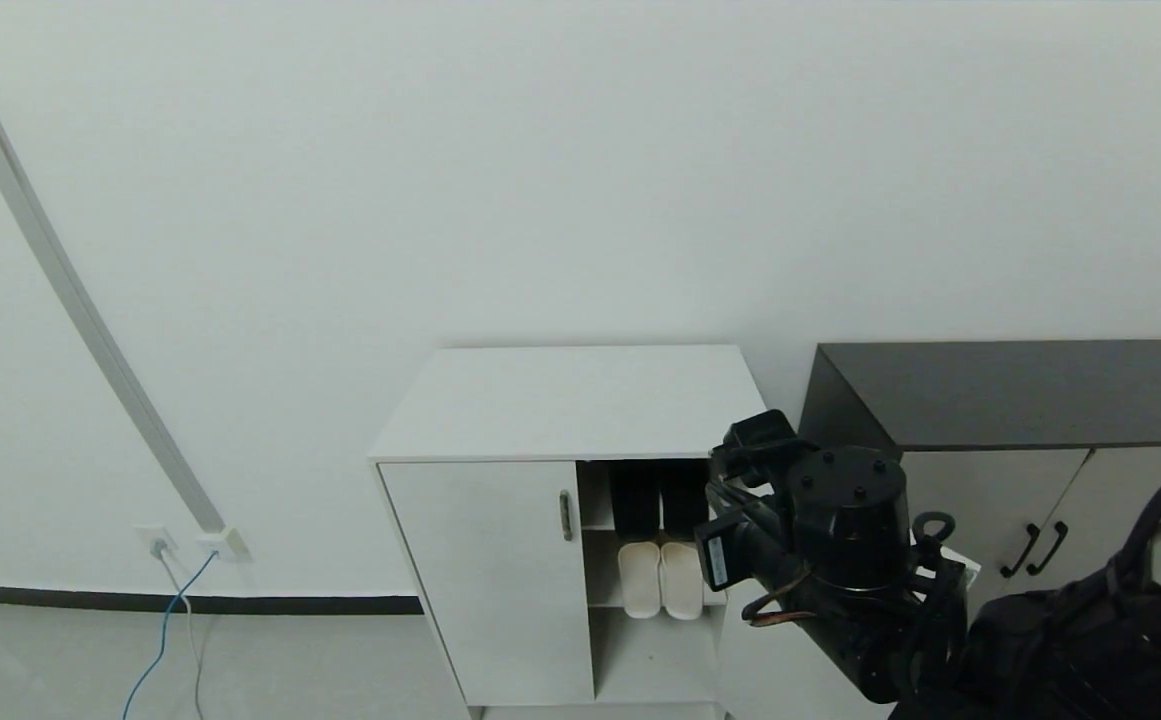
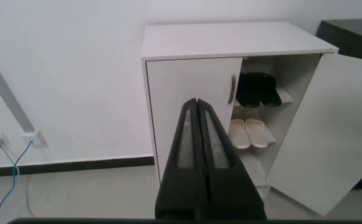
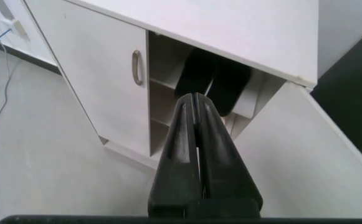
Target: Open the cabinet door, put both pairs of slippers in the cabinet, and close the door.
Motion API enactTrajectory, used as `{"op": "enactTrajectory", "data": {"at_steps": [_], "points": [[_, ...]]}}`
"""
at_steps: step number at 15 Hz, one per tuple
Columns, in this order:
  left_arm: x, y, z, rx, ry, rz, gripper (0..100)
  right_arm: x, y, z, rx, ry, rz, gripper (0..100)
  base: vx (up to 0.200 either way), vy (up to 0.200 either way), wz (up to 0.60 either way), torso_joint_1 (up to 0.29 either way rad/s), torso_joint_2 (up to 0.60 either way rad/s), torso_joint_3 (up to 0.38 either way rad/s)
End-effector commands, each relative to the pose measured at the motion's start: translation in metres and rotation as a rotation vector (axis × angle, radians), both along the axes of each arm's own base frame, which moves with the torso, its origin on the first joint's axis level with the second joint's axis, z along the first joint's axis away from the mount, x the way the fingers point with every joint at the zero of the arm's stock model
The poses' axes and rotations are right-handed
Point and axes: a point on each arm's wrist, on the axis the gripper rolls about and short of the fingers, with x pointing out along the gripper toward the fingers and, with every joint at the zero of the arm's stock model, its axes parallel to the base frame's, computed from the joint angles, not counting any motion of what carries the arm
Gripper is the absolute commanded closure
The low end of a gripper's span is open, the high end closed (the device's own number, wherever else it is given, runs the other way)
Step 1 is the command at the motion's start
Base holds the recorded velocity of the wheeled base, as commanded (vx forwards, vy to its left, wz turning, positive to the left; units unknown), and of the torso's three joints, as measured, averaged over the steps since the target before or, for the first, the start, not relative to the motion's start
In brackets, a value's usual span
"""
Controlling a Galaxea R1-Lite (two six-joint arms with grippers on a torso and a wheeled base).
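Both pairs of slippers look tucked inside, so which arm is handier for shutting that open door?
Probably the right. The right gripper sits close by the open door; the left gripper hangs farther back, facing the closed door.

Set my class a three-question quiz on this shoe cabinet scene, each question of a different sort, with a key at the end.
1. True or false: the black slippers and the white slippers both lie inside the cabinet.
2. Which pair lies higher up? A. the black slippers B. the white slippers C. both at one level
3. Fill the gap: the cabinet's right door stands ___, so the task step left is to close it.
Key: 1 true; 2 A; 3 open.
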Motion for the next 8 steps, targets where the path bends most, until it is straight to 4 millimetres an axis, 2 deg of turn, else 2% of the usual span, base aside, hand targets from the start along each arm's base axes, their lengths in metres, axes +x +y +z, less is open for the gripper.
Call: {"op": "enactTrajectory", "data": {"at_steps": [1,5,8], "points": [[0.0000,0.0000,0.0002,0.000,0.001,0.000,100,0.0031,-0.0004,-0.0049,-0.010,0.009,-0.007,100,0.000,0.000,0.00,0.163,-0.34,-0.198],[0.0000,0.0000,0.0002,0.000,0.001,0.000,100,0.0036,-0.0006,-0.0055,-0.012,0.011,-0.009,100,0.000,0.000,0.00,0.166,-0.34,-0.185],[0.0000,0.0000,0.0002,0.000,0.001,0.000,100,0.0038,-0.0012,-0.0059,-0.013,0.013,-0.009,100,0.000,0.000,-0.60,0.049,-0.10,-0.051]]}}
